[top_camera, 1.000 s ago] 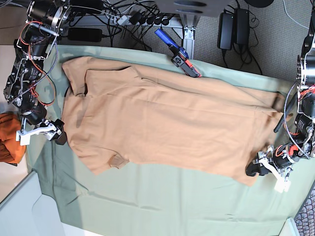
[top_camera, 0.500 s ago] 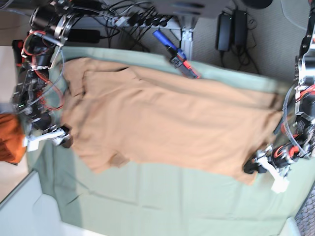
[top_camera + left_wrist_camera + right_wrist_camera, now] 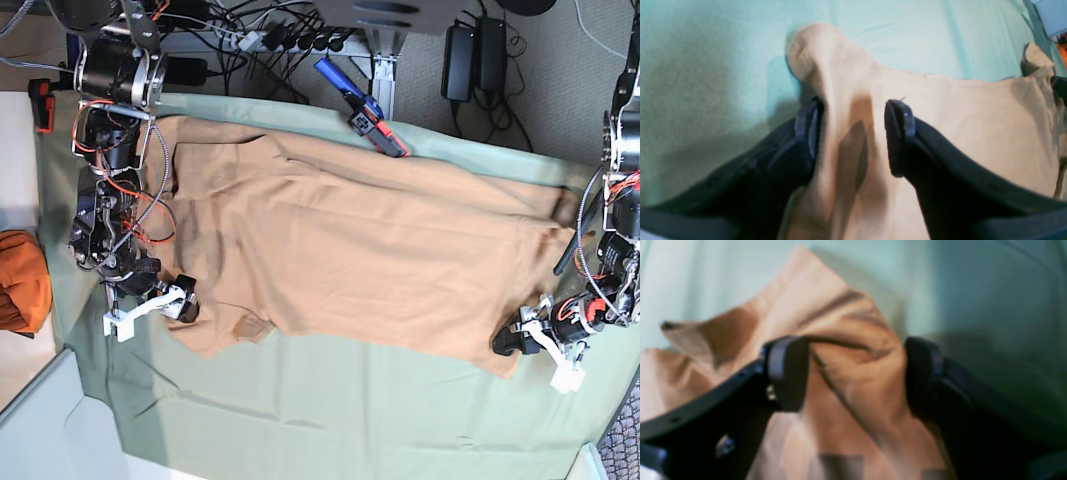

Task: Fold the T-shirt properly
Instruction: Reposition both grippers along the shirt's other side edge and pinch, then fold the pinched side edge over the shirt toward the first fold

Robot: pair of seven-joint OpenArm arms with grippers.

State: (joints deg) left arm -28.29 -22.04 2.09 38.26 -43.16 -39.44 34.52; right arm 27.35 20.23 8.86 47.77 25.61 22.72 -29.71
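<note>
Lying spread across the green sheet (image 3: 300, 400), the peach T-shirt (image 3: 360, 250) fills mid-frame.
Wrist views alone show cloth bunched between parted jaws: left pincer (image 3: 853, 136) and right pincer (image 3: 853, 373) straddle folds, neither clamped. Bare sheet runs along the lower frame.

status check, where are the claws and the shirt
Left claw open, straddling a raised shirt corner. Right claw open around bunched cloth. T-shirt lies spread, unfolded. Nothing blocking.
</note>
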